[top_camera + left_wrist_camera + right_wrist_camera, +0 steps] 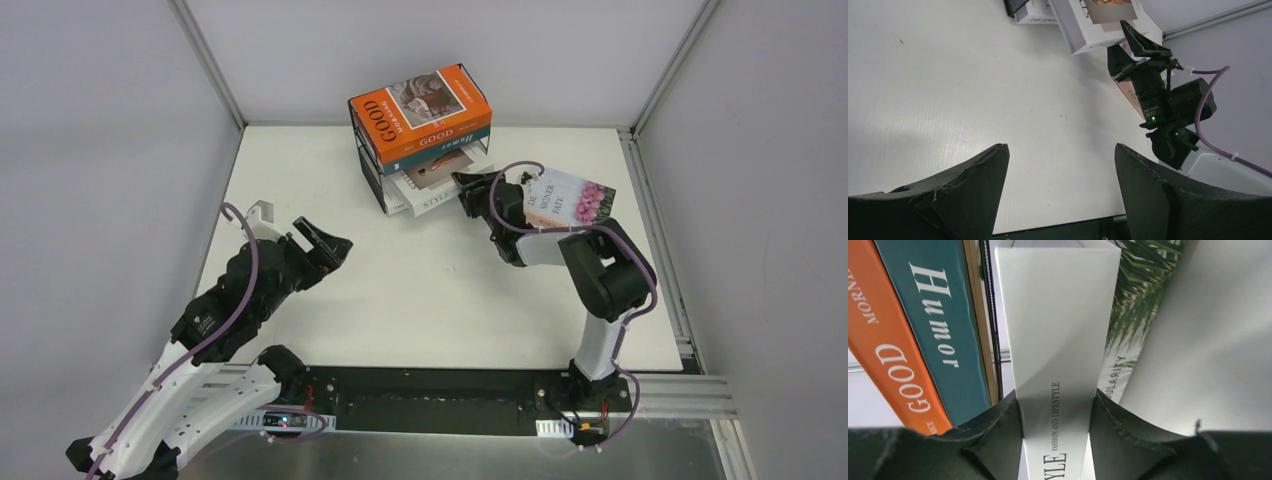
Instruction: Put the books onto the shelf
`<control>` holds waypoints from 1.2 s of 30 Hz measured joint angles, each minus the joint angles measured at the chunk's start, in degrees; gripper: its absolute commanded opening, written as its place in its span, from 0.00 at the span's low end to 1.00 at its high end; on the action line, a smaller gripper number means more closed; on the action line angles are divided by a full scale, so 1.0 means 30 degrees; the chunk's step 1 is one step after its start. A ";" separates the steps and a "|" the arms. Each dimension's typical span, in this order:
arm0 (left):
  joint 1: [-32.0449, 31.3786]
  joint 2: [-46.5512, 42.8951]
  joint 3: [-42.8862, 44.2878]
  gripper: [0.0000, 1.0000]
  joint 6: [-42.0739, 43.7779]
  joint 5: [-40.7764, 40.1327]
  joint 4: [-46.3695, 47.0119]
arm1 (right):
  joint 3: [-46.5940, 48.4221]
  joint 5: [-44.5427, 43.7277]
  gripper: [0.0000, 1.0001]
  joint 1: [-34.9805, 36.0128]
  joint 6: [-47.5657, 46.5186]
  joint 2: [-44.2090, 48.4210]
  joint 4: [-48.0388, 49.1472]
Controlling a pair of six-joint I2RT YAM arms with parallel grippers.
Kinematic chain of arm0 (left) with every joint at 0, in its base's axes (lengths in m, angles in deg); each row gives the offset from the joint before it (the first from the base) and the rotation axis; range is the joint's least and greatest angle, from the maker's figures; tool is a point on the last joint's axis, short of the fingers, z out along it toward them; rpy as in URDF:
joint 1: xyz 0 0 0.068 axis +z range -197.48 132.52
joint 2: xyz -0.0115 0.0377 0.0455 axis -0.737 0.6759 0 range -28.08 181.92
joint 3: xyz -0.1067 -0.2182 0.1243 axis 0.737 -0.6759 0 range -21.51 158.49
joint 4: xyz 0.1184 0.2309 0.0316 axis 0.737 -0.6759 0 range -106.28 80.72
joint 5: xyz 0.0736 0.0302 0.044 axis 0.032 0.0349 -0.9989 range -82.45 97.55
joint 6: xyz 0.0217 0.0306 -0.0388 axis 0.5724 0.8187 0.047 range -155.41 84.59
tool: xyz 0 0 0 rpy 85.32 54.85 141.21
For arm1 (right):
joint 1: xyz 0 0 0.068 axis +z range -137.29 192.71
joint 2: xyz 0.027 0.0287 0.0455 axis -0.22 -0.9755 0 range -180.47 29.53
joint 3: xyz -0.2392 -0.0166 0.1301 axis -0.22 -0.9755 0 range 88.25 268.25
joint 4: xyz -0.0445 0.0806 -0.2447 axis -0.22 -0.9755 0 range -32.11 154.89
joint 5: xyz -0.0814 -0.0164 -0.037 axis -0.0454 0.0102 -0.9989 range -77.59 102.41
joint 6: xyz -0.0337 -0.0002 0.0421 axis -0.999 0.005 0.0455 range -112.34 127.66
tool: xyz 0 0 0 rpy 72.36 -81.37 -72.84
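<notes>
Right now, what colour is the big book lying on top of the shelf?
Orange with white letters; the big book shows best in the top external view.

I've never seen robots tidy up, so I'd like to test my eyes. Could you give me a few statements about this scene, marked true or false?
1. The orange book is the topmost thing on the shelf. True.
2. The left gripper holds a book. False: it is open and empty, above the table.
3. The right gripper is closed on the spine of the white STYLE book. True.
4. The pink-flower book is on the shelf. False: it lies off the shelf, beside the right arm.
</notes>
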 measured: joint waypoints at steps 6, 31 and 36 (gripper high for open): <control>0.0000 -0.0889 -0.0007 0.80 -0.0073 -0.0124 -0.0634 | 0.1887 -0.1144 0.02 0.0131 0.0736 -0.1406 -0.0364; 0.0000 -0.1661 -0.0007 0.79 -0.0714 -0.0576 -0.2018 | 0.3133 0.0080 0.91 0.0153 0.1435 -0.2601 -0.3504; 0.0000 -0.1661 -0.0007 0.80 -0.0743 -0.0583 -0.2018 | 0.2696 0.0605 0.99 0.0153 0.1020 -0.1996 -0.3643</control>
